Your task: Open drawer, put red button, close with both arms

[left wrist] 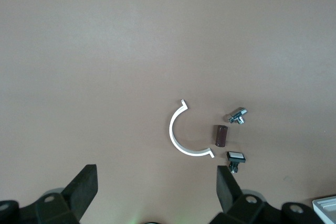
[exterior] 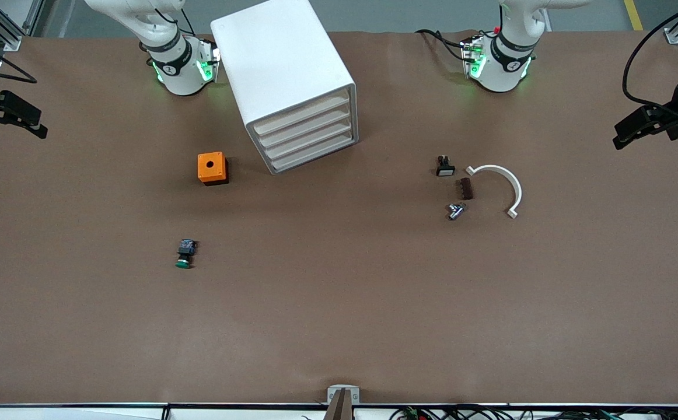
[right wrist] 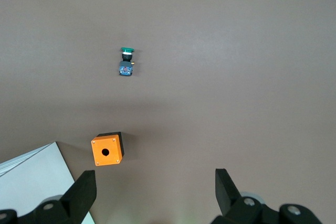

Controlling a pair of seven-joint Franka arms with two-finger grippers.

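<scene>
The red button is out of view in every frame. A white cabinet [exterior: 283, 76] stands between the arms' bases, and its stacked drawers [exterior: 310, 137] are all shut, facing the front camera at an angle. In the left wrist view my left gripper [left wrist: 156, 170] hangs open and empty high over the table, above a cluster of small parts. My right gripper [right wrist: 155, 173] is also open and empty, high over the table beside an orange box [right wrist: 107, 149]. Both hands show in the front view, with the arms' bases.
A green-capped button [exterior: 185, 255] lies nearer the front camera than the orange box [exterior: 212, 168]. Toward the left arm's end lie a white-capped button [exterior: 445, 166], a brown block [exterior: 466, 188], a metal bolt [exterior: 455, 210] and a white arc [exterior: 505, 186]. My black grippers hang at both table ends.
</scene>
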